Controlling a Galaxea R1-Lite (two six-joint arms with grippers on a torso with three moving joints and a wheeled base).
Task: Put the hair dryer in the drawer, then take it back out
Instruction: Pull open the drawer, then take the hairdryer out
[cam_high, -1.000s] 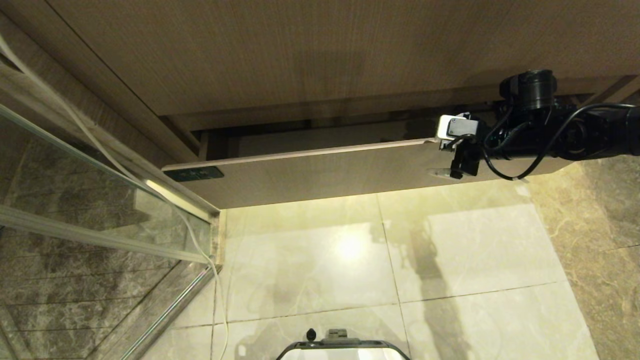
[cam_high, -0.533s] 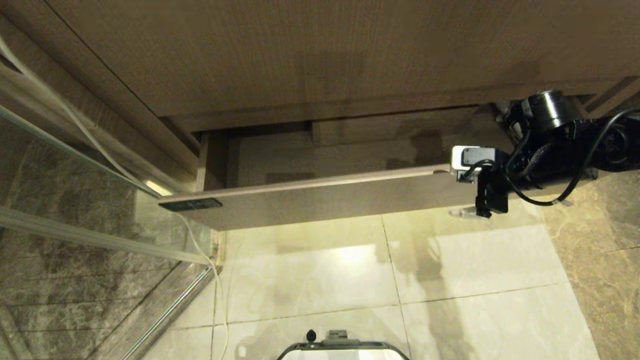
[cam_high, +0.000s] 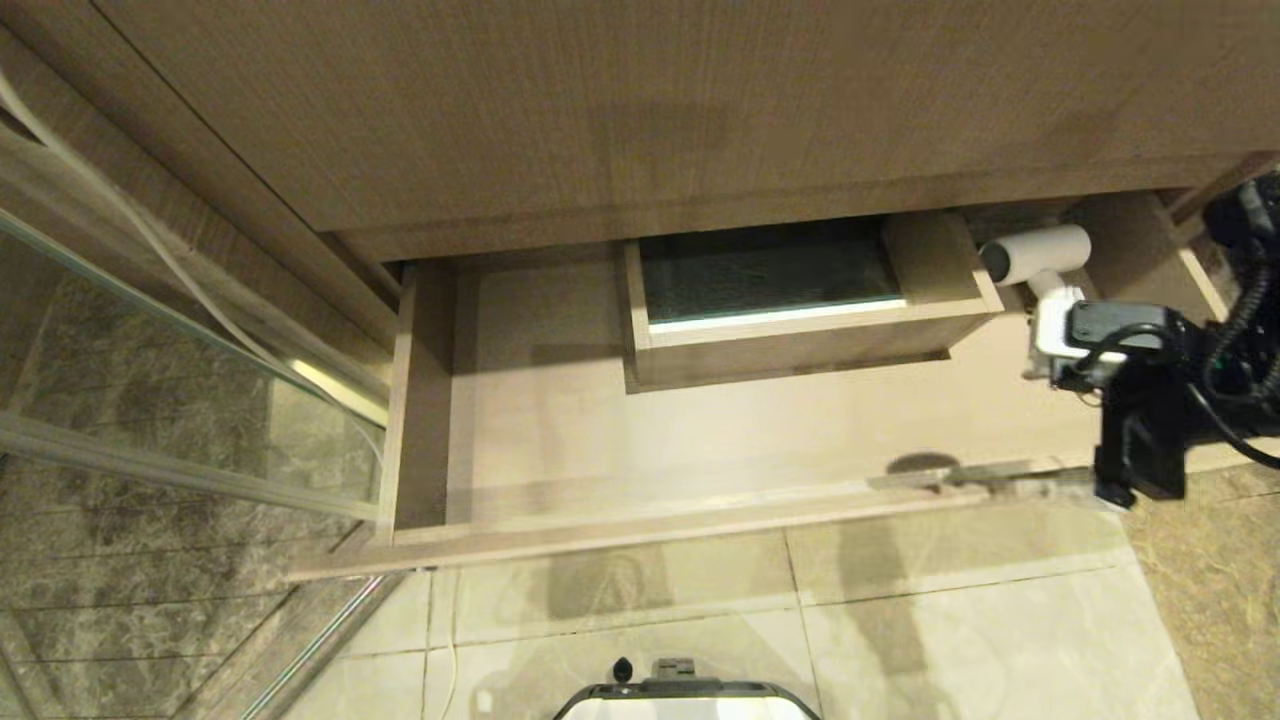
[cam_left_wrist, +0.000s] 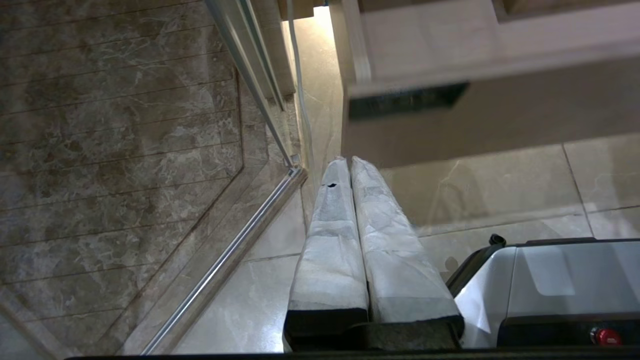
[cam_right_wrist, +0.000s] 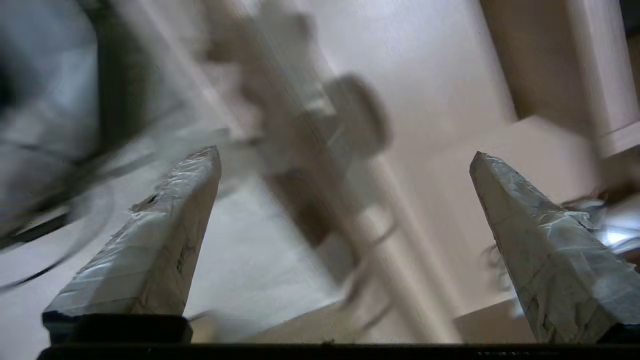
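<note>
Right tool (cam_high: 1010, 480) spread wide at the drawer (cam_high: 440, 400) front's right end, gripping nothing; hair dryer (cam_high: 1035, 255) lying inside, just beyond that tool. Left wrist view: left tool (cam_left_wrist: 345, 162) pressed shut, drawer front beyond. Right wrist view: fingers (cam_right_wrist: 150, 240) far apart, blurred drawer between.

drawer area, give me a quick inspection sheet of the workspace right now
surface: pale floor tiles, nothing lying on them.
job's things: drawer pulled wide open; hair dryer lies in its right end, beside the boxed cutout.
clutter: nothing seen.
grippers: right gripper open, at the drawer's right front edge, holding nothing; left gripper shut, parked low above the floor.
cables: white cord along the glass; black cables on the right arm.
surroundings: glass partition, wood-grain panel.
</note>
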